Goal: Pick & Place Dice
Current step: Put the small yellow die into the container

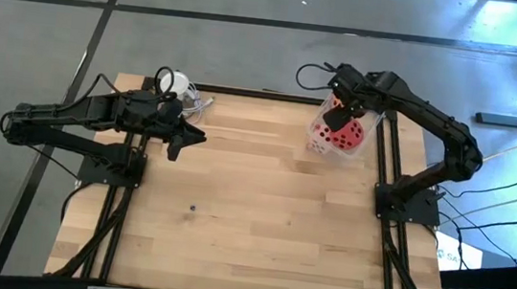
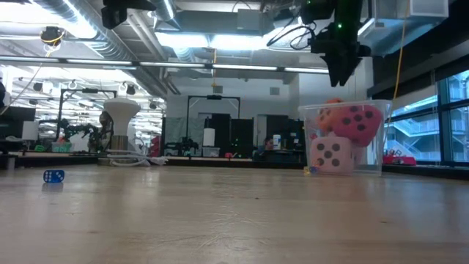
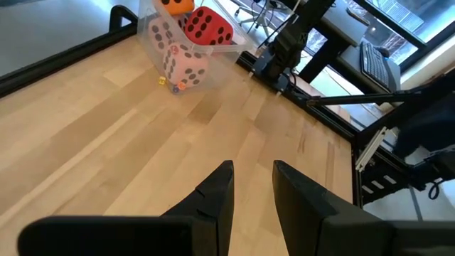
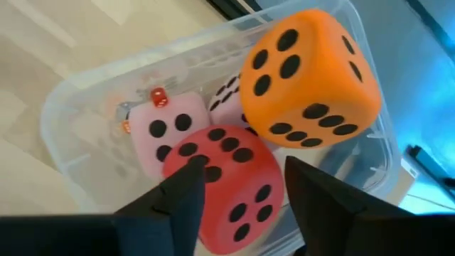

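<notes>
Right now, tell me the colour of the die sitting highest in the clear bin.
Orange die with dark pips, seen best in the right wrist view.

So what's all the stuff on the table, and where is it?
Clear plastic tub: one, see-through, at the table's far right corner.
Orange die: one, orange with dark pips, on top of the pile in the tub.
Red die: one, red with dark pips, in the tub beside the orange one.
Pink dice: at least two, pale pink with dark pips, at the bottom of the tub.
Tiny dice: a few, one red, in the tub beside the pink ones.
Small blue die: one, blue, alone on the bare wood, far from the tub.
Table: one, light wood.
Left gripper: one, dark, over the table's left side, holding nothing.
Right gripper: one, dark, open, just above the red die.
</notes>
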Robot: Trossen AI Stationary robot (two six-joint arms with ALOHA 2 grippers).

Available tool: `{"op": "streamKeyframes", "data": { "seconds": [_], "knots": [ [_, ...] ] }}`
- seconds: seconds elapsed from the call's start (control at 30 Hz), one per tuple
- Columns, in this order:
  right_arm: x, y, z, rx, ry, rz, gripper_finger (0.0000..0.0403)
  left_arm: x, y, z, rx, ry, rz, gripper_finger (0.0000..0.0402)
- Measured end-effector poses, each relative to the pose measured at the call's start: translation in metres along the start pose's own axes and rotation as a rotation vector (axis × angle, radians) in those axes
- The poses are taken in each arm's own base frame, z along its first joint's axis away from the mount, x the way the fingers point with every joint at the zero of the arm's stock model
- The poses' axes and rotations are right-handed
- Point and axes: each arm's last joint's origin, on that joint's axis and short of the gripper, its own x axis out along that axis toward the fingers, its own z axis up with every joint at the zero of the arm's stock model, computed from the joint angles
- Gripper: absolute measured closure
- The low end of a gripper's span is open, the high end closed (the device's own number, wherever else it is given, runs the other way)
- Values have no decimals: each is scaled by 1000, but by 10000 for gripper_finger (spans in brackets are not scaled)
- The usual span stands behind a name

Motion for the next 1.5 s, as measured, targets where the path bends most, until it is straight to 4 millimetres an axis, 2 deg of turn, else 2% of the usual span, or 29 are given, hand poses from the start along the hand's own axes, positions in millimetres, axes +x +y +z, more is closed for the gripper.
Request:
{"op": "streamKeyframes", "data": {
  "seconds": [0.17,0.33,0.4,0.7,1.0,1.37,1.5],
  "knots": [
    [-10,12,0,-28,-46,25,286,0,0,0,16,0,0,311],
    [-14,29,10,-38,-151,162,379,0,0,0,17,-1,1,311],
    [-10,36,16,-60,-170,218,395,0,0,0,19,0,1,311],
    [29,52,35,-83,-79,182,399,0,0,0,27,-2,2,311],
    [30,61,57,-129,-88,209,401,0,0,0,26,-2,2,311],
    [54,68,57,-168,99,160,402,0,0,0,26,-2,2,311],
    [55,66,51,-181,169,139,402,0,0,0,25,-2,2,311]
  ]
}}
